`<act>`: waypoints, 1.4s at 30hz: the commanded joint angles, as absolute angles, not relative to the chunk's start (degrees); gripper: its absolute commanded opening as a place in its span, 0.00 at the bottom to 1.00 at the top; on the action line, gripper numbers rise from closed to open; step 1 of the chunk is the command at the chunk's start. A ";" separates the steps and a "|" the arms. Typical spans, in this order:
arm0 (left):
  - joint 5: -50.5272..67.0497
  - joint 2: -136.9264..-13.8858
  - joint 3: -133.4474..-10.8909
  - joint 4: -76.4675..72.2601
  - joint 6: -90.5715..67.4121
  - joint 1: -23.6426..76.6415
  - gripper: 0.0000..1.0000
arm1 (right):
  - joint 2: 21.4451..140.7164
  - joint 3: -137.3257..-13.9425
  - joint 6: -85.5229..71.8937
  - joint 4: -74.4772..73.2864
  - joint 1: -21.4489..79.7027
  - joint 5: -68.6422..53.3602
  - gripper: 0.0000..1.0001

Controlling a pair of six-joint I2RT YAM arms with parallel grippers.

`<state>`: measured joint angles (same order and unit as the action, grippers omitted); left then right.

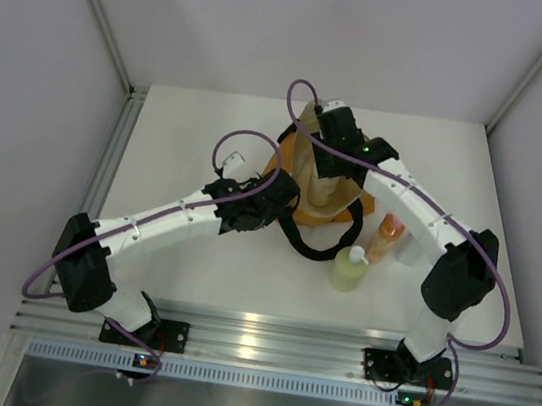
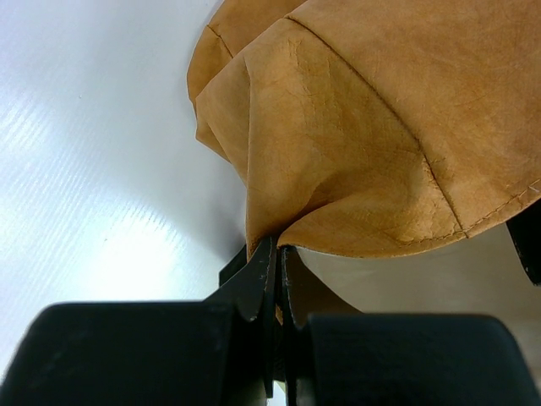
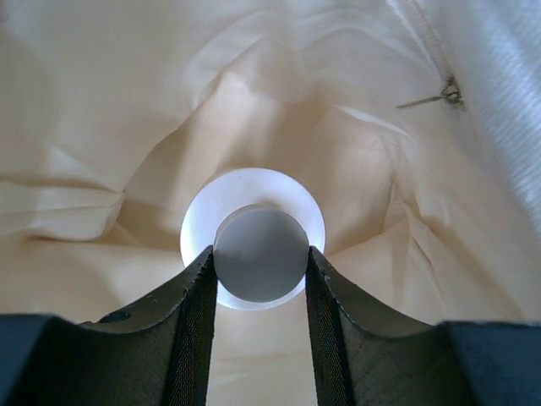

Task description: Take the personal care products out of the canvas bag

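The canvas bag (image 1: 325, 190) has its edge pinched in the closed left fingers (image 2: 277, 262). On the worktop (image 1: 189, 141), well clear of both, stand the pump bottle (image 1: 349, 270) and orange bottle (image 1: 385, 237). A whitish shape (image 1: 409, 248) by the right arm (image 1: 422, 209) is unclear. Inside the bag, the right fingers (image 3: 200, 296) clasp a white bottle by its cap, not yet out.
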<state>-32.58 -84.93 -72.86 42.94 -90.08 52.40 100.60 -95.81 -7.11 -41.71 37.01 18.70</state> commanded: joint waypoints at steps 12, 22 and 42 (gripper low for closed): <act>-34.98 -84.99 -75.85 43.42 -87.37 52.56 0.00 | 95.63 -108.11 -5.10 -45.09 41.48 21.97 0.00; -35.86 -83.58 -78.13 43.33 -85.52 52.56 0.03 | 91.59 -112.49 -6.15 -49.13 42.45 21.71 0.00; -38.58 -78.05 -83.41 43.51 -78.05 52.56 0.98 | 85.52 -121.29 -8.35 -56.69 44.03 19.51 0.00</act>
<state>-35.88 -80.79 -80.36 43.77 -81.78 52.45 90.91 -116.09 -7.31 -59.99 42.87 19.27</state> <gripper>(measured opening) 0.983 0.393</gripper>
